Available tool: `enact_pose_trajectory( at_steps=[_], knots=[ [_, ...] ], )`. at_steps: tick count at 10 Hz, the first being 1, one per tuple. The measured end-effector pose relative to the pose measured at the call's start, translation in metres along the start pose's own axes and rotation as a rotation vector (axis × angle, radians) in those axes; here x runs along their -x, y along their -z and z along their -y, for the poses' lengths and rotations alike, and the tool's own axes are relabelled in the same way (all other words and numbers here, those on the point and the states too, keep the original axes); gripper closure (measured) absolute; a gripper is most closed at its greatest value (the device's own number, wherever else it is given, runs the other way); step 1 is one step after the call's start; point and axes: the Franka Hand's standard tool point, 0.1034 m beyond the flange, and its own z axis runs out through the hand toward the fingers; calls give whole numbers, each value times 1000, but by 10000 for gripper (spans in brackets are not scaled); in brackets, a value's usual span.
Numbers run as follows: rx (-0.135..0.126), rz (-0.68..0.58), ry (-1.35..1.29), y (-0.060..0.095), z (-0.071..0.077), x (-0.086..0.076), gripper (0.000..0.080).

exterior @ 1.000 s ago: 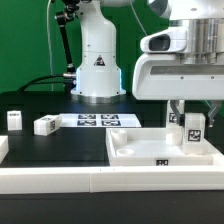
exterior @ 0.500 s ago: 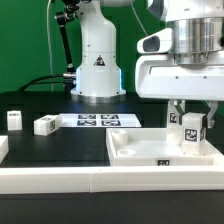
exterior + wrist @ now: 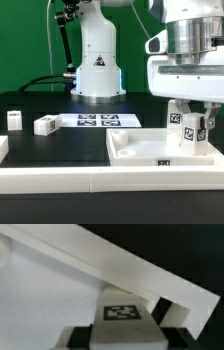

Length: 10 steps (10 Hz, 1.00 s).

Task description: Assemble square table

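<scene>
The square table top [image 3: 150, 148] is a white tray with a raised rim, lying at the exterior view's right. My gripper [image 3: 190, 128] is shut on a white block leg [image 3: 191, 130] with a black-and-white tag and holds it upright over the tray's near right corner. In the wrist view the leg [image 3: 122, 319] sits between my dark fingers [image 3: 82, 336], just above the tray floor [image 3: 50, 291] beside the rim [image 3: 140, 266]. Two loose tagged legs [image 3: 14, 119] [image 3: 45, 125] lie on the black surface at the left.
The marker board [image 3: 97, 120] lies flat in front of the robot base [image 3: 97, 65]. A long white rail [image 3: 80, 182] borders the black surface along the front. A white block end shows at the far left edge [image 3: 3, 148].
My hand has shifted a little to the exterior view's right with the leg still in it, staying over the tray's corner. The tray and loose legs have not moved.
</scene>
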Motion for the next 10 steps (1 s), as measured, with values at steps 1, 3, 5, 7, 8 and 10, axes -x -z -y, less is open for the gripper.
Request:
enact_pose_trajectory(
  at_steps=[1, 3, 5, 7, 8, 10],
  knots=[
    [-3, 6, -72, 0, 0, -1, 509],
    [-8, 16, -177, 0, 0, -1, 509],
    [-7, 20, -279, -1, 0, 0, 423],
    [9, 23, -196, -2, -2, 1, 222],
    [46, 42, -153, -1, -2, 1, 170],
    [40, 46, 54, 0, 1, 2, 152]
  ],
)
